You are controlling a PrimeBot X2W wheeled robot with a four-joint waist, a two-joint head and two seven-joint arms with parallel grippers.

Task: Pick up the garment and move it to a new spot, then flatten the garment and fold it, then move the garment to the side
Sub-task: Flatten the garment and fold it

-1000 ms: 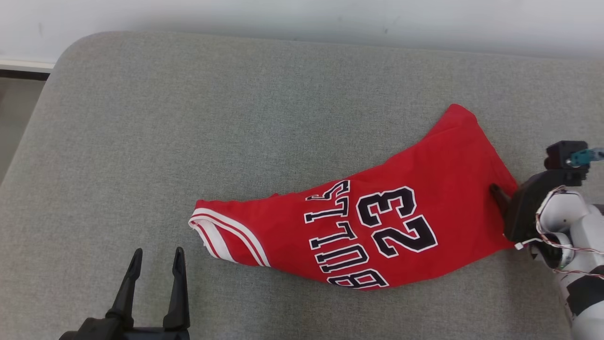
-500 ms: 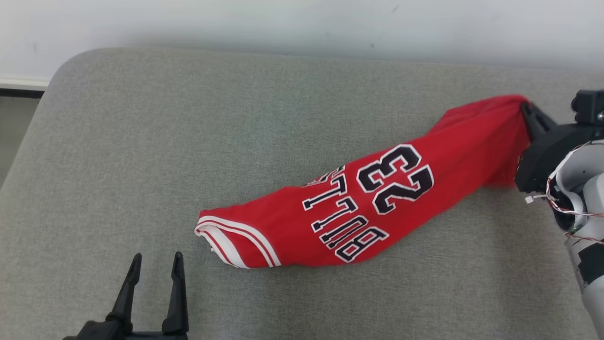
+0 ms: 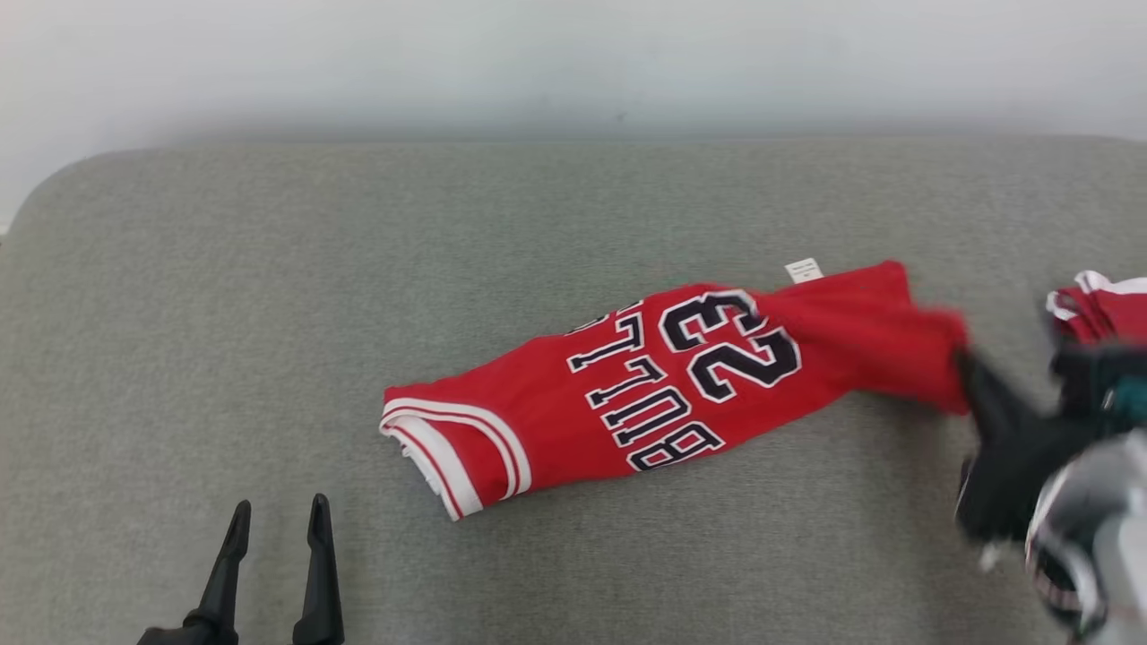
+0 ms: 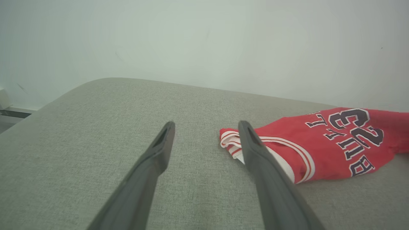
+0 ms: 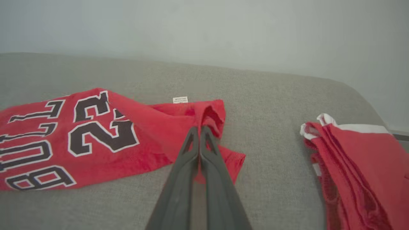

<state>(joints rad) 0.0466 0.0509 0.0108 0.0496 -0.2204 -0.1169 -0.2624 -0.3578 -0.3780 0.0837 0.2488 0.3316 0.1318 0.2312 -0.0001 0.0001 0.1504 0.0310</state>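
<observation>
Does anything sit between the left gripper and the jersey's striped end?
Nothing visible does. Bare grey cushion lies between the open left gripper and the striped end of the jersey. The right gripper is shut on the jersey's other end.

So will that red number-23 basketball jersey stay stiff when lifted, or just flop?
Probably floppy: the red number-23 basketball jersey bunches where the right gripper pinches it. Likely light; the rest lies limp on the grey fabric cushion.

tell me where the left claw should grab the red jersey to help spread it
Probably the white-striped end of the jersey, approached low from the robot's left: its layered edge lies bunched facing the open left claw, while the right claw is shut on the opposite end.
</observation>
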